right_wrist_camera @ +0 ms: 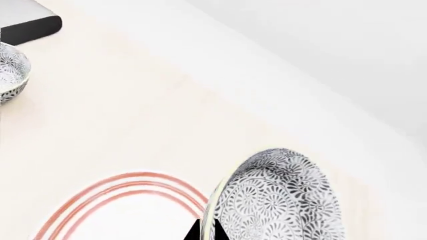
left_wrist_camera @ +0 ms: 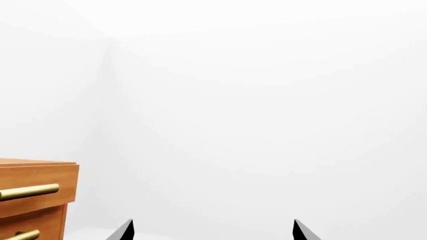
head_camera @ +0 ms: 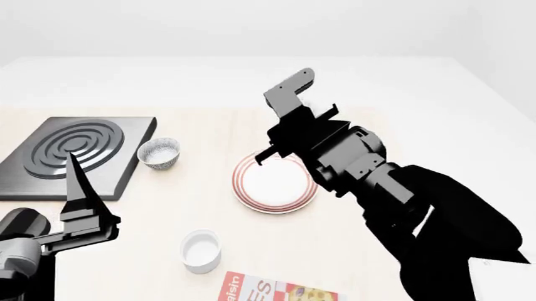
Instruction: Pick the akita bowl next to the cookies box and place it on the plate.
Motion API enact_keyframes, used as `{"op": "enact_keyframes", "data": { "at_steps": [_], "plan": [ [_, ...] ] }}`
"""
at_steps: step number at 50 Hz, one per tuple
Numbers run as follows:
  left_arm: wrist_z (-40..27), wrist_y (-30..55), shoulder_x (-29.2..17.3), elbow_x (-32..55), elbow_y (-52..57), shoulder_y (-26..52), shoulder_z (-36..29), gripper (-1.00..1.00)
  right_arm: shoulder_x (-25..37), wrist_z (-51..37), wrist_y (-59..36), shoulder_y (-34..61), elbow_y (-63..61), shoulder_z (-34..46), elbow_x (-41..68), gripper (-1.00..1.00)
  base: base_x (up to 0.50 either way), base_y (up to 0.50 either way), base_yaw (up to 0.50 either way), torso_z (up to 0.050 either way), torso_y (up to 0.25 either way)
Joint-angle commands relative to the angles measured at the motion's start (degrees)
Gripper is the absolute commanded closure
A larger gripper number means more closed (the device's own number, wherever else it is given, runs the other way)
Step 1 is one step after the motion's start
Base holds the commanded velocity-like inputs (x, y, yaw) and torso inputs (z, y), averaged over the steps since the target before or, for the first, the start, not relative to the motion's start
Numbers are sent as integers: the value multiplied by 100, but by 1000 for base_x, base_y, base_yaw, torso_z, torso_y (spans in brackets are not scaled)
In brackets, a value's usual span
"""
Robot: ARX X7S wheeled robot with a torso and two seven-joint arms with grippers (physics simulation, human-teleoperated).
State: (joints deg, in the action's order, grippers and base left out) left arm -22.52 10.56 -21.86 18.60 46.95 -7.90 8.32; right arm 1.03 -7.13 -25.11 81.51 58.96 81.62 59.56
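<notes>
Left wrist view: only two black fingertips (left_wrist_camera: 123,231) of the left gripper (left_wrist_camera: 212,232) visible, spread wide apart with bare white space between, nothing held. Wooden drawer unit (left_wrist_camera: 37,192) with brass handles (left_wrist_camera: 28,191) off to one side, against plain white walls.

Head view: left gripper (head_camera: 77,188) low at about 8 o'clock, one pointed finger raised, hanging at the near edge of the black stove plate (head_camera: 75,153) with its grey concentric rings. Patterned second bowl (head_camera: 159,152) just beside the stove at its 3 o'clock side, upright, on the pale table (head_camera: 192,200). Plate (head_camera: 272,183) near the middle of the table, white with red rings, its 1 o'clock to 3 o'clock rim covered by the right gripper (head_camera: 277,147) and arm. Held bowl hidden behind the black gripper body here; cannot tell from this view alone. Plain white cup (head_camera: 201,251) at 7 o'clock from the plate, well apart from it. Cookies box (head_camera: 277,290) at the bottom edge, at 5 o'clock from the cup, only partly in frame.

Right wrist view: akita bowl (right_wrist_camera: 277,197) tilted on its side, patterned outside facing the camera, rim pinched by the closed black fingertips (right_wrist_camera: 205,231) of the right gripper (right_wrist_camera: 207,232). Bowl hanging just beside and partly over the ringed rim of the plate (right_wrist_camera: 127,190); cannot tell whether touching. Second bowl (right_wrist_camera: 10,70) well apart near a corner of the stove plate (right_wrist_camera: 30,25).
</notes>
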Motion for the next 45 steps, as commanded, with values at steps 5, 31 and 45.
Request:
{"op": "enact_keyframes", "data": {
  "at_steps": [5,31,45],
  "plan": [
    [-25,-40,-15,1,-31,-5,-6,-100,-102,-62,235,-163,-8,584,-547,100,0,0,0,0,0],
    [-46,-125,-44,7,-68,-53,-21,-100,-102,361,364,-371,-274,604,-837,100,0,0,0,0,1],
    [-56,-160,-59,37,-102,-38,-23,-100,-102,467,295,-459,-372,591,-951,100,0,0,0,0,0]
  ]
}}
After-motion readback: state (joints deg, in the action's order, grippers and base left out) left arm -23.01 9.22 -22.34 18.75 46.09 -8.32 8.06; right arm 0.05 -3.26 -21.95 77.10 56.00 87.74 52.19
